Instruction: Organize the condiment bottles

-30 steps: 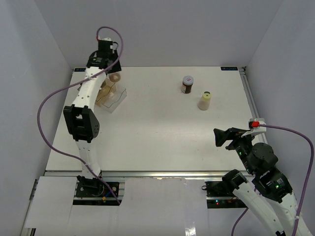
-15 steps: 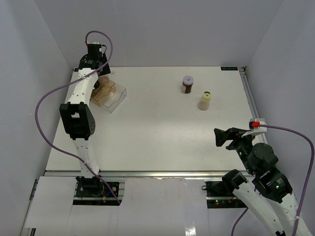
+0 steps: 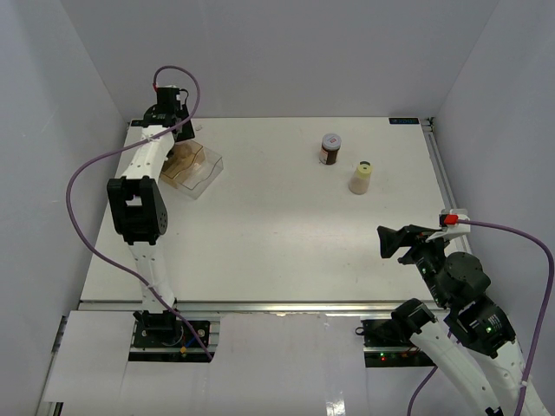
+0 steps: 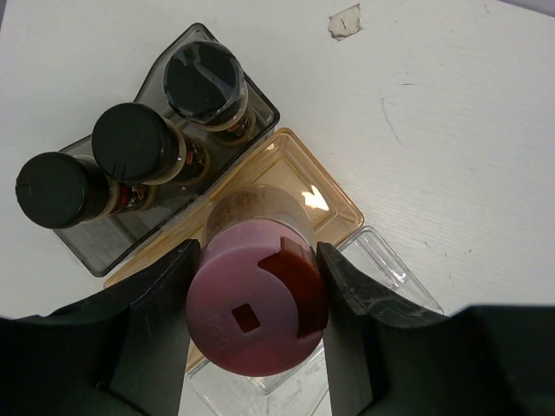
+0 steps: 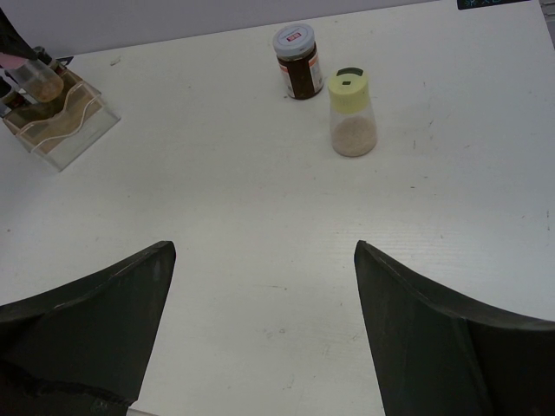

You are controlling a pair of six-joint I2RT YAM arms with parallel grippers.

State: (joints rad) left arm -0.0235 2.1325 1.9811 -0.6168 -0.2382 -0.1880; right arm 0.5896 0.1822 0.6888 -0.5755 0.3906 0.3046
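Gripping the pink-capped jar (image 4: pixel 257 319) from both sides just under its cap, the left jaws are closed to the jar's width and are holding it upright above the compartment bin (image 3: pixel 205 172) in the far left corner of the counter (image 3: pixel 277 251). The jar is hanging over the amber middle compartment (image 4: pixel 321 186); whether its base is touching the bin I cannot tell. Three black-capped jars (image 4: pixel 134 143) are standing in a row in the dark compartment just beside it, and the clear compartment (image 4: pixel 386 273) is lying on the other side. The right jaws are gaping wide with nothing between them, hovering above the near right part of the counter. The grey-lidded jar (image 3: pixel 330 148) and the pale yellow jar (image 3: pixel 361 176) are standing close together near the far edge, right of the middle, well apart from the bin.
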